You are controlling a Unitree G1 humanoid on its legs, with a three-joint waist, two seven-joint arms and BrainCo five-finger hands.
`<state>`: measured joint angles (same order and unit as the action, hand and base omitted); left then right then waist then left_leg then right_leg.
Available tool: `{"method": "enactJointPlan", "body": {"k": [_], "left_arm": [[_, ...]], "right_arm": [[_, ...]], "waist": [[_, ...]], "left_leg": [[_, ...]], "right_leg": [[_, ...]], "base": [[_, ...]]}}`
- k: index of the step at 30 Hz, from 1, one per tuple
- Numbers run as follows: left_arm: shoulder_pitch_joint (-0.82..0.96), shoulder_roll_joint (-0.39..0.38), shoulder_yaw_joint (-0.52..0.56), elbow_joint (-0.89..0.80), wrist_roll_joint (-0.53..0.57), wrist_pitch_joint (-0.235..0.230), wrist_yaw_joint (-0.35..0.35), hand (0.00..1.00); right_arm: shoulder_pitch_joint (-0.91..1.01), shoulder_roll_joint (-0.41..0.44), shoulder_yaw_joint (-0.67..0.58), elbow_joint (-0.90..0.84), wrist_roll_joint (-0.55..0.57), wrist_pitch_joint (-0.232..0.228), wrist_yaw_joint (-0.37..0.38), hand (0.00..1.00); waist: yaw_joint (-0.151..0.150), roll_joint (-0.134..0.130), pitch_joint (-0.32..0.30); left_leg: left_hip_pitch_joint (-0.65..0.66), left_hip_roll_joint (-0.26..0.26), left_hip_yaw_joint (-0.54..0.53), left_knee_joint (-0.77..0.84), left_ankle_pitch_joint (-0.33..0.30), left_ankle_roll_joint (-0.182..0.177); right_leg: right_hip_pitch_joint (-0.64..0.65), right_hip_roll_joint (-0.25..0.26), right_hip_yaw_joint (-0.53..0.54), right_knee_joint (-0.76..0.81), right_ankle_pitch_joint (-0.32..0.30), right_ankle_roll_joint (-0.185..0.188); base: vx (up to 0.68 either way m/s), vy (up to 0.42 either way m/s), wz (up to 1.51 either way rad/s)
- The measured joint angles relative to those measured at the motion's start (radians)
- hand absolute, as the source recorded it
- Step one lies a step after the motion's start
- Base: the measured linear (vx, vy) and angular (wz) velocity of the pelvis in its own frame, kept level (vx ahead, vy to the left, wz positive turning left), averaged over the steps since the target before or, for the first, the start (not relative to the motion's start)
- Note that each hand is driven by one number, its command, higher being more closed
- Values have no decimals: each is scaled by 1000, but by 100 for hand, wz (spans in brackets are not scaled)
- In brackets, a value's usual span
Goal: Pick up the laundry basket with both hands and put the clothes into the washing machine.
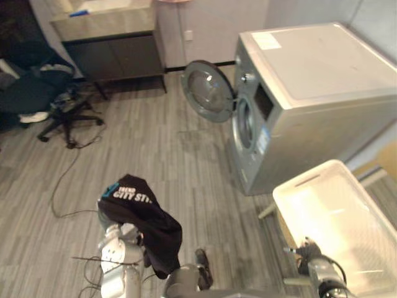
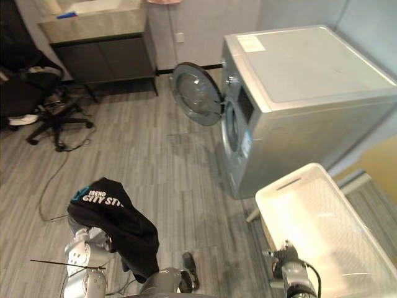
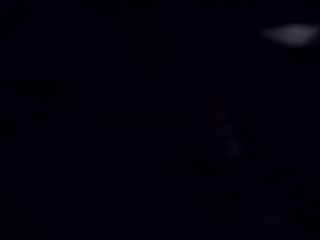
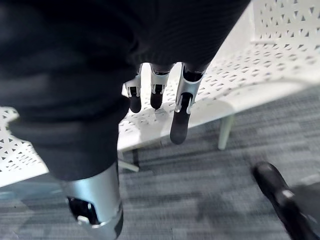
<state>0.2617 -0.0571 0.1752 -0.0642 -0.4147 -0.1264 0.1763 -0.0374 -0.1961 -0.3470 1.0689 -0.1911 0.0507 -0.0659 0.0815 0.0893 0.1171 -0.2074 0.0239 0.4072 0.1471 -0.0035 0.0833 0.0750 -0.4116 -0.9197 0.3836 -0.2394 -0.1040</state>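
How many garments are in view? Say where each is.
1: the black garment draped over the left hand. The white laundry basket looks empty; part lies out of frame.

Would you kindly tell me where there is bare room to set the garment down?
The white basket looks empty; the washing machine top is bare but for a label at one corner; the floor before its open door is free. Cables clutter it near the office chair.

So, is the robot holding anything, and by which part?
A black shirt hangs draped over the left hand; its grip and the exact place cannot be told. The right hand, beside the white basket, holds nothing.
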Motion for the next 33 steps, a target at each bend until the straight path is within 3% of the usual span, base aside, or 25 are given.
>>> {"method": "enactJointPlan", "body": {"k": [1,2,3,4,7,9,10,11,12,13,16,21,23,24,25,26,27,28,29,31,33], "left_arm": [[1,2,-22,1,4,0,-2,100],[-2,8,-64,9,11,0,-5,100],[-6,7,-96,24,17,1,-10,100],[-3,0,-112,34,17,7,-16,100],[0,1,-161,55,34,30,-24,100],[-1,0,-184,55,34,32,-25,100],[-3,-8,-194,58,34,33,-26,100],[-6,-11,-195,60,34,33,-31,100],[-23,-11,-206,56,34,30,-40,100],[-30,-9,-205,82,34,36,-44,100],[-29,-10,-214,101,35,43,-50,100],[-34,-8,-208,117,39,53,-65,100],[-32,-7,-203,118,42,53,-65,100],[-33,-1,-201,116,51,53,-65,100],[-37,1,-196,118,55,54,-64,100],[-36,0,-161,118,56,54,-64,100],[-35,-3,-131,121,55,56,-60,100],[-35,-2,-119,127,54,55,-60,100],[-39,5,-94,149,53,55,-59,100],[-40,31,-79,156,53,55,-44,100],[-46,34,-66,156,53,55,-42,100]], "right_arm": [[28,14,-1,-6,8,0,6,0],[79,62,0,-14,28,6,16,0],[117,86,-14,-26,65,9,28,0],[126,99,-16,-31,86,8,27,0],[150,117,-6,-84,106,6,30,0],[161,121,-2,-121,104,1,36,0],[162,122,0,-138,103,1,49,0],[168,137,0,-147,101,2,47,0],[185,146,-3,-184,101,1,47,0],[182,153,-2,-187,100,11,46,0],[171,155,-2,-189,90,22,47,0],[160,152,-50,-186,51,48,43,0],[163,137,-91,-188,27,57,41,0],[164,113,-127,-188,20,62,41,0],[167,101,-149,-188,20,64,42,0],[152,65,-204,-191,25,64,41,0],[137,15,-256,-194,34,63,28,0],[132,-8,-281,-196,36,62,19,0],[127,-41,-313,-194,44,58,0,0],[101,-77,-370,-188,61,52,-23,0],[85,-79,-394,-175,76,50,-32,0]], "waist": [[-12,0,1],[-32,-15,12],[-59,-43,30],[-64,-55,40],[-66,-52,43],[-67,-48,45],[-71,-44,42],[-75,-61,34],[-92,-61,41],[-86,-76,42],[-93,-83,21],[-92,-88,5],[-91,-85,-18],[-94,-81,-38],[-95,-79,-41],[-92,-70,-44],[-87,-59,-46],[-82,-55,-49],[-66,-74,-52],[-68,-120,-51],[-67,-136,-49]], "left_leg": [[1,-11,-28,2,-5,7],[15,-52,-79,7,-18,26],[40,-99,-114,11,-29,43],[52,-117,-132,22,-36,53],[85,-105,-174,41,-63,67],[101,-90,-175,38,-83,58],[120,-80,-171,10,-100,37],[140,-74,-134,15,-140,22],[99,-1,-61,152,-175,36],[115,-14,-60,165,-200,19],[148,-1,-61,114,-208,9],[251,12,-43,59,-248,-61],[274,44,-35,103,-294,-92],[237,105,-33,260,-325,-128],[203,139,-39,357,-326,-128],[137,211,-62,560,-302,-145],[85,273,-92,740,-237,-130],[60,298,-107,820,-201,-127],[27,329,-112,912,-203,-121],[-26,343,-107,929,-220,-94],[-62,349,-108,867,-230,-88]], "right_leg": [[-28,22,104,14,-44,-27],[-63,61,301,55,-108,-57],[-79,69,430,129,-139,-25],[-109,67,470,207,-153,9],[-206,107,431,376,-161,43],[-238,122,403,388,-154,73],[-257,142,396,348,-143,93],[-274,143,395,282,-133,110],[-270,157,383,234,-130,117],[-276,142,394,187,-116,139],[-309,181,371,74,-45,143],[-296,216,289,-39,77,123],[-258,256,291,-96,111,101],[-209,298,278,-149,183,63],[-194,311,271,-152,186,56],[-158,349,267,-169,170,45],[-109,388,291,-189,151,41],[-87,404,306,-201,147,41],[-54,415,350,-218,147,42],[-4,381,395,-255,149,45],[29,352,420,-274,151,47]], "base": [[105,134,173],[177,52,189],[199,21,182],[133,13,113],[129,29,45],[125,28,15],[94,23,3],[267,-72,23],[312,-109,15],[313,-127,10],[182,-38,-12],[346,-58,-12],[409,-97,4],[460,-121,10],[538,-166,2],[548,-175,-35],[472,-128,-52],[476,-70,-82],[435,-16,-80],[413,24,-60],[247,108,-28]]}}
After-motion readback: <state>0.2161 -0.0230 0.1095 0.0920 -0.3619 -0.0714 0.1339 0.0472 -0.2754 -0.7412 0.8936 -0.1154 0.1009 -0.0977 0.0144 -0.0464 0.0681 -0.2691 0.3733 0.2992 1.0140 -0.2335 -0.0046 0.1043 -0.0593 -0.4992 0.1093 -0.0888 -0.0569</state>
